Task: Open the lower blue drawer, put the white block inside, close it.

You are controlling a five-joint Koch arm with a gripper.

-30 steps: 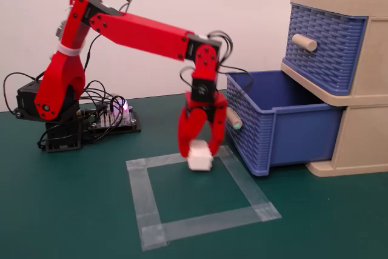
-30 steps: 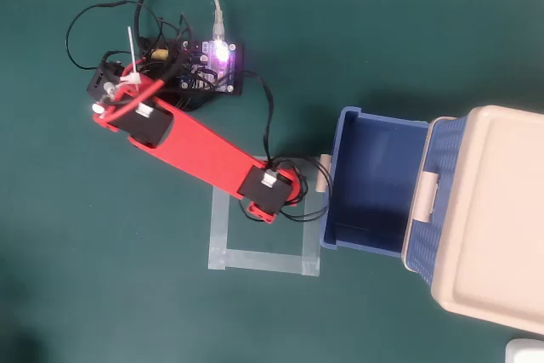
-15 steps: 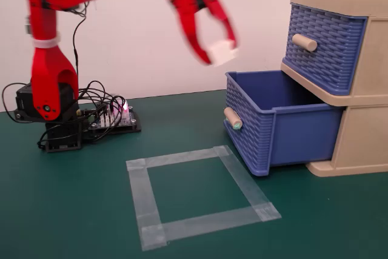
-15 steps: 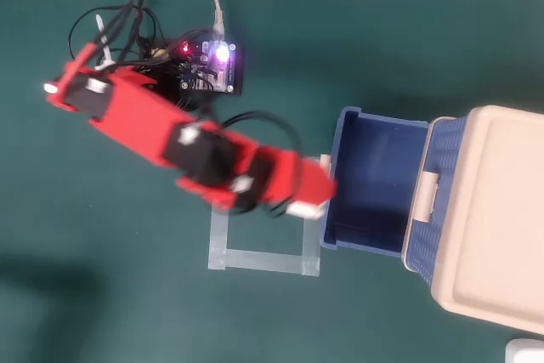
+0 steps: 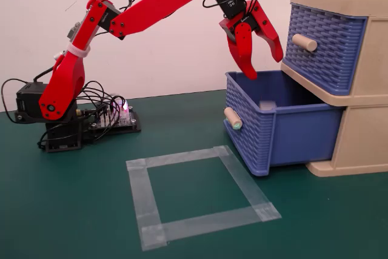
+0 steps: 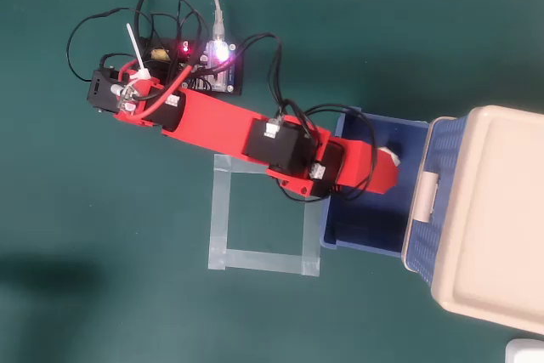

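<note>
The red arm reaches from its base at the left of the fixed view, up and over to the right. Its tool [image 5: 265, 68] hangs above the lower blue drawer [image 5: 279, 131], which is pulled out from the beige cabinet [image 5: 364, 131]. The 2 red fingers [image 5: 244, 53] point down and stand apart, with nothing between them, so the tool is released and empty.

The white block [image 5: 265, 105] lies inside the lower blue drawer, near its left side in the fixed view. Only a pale bit of it shows over the drawer's rim. In the overhead view a small white patch [image 6: 393, 157] peeks out just beside the red tool [image 6: 378, 174], toward the far side of the drawer.

The tips of the fingers sit close to the top rim of the drawer. The upper blue drawer [image 5: 324, 43] is closed, and its front is just to the right of the tool. The knob with green ends [image 5: 232, 119] sticks out from the front of the open drawer.

On the green surface [image 5: 73, 210] to the left of the drawer is a tape square [image 5: 194, 195]. Nothing stands inside it. Wires and a small board with a pink light [image 5: 121, 110] sit near the arm's base, well apart from the drawer.
</note>
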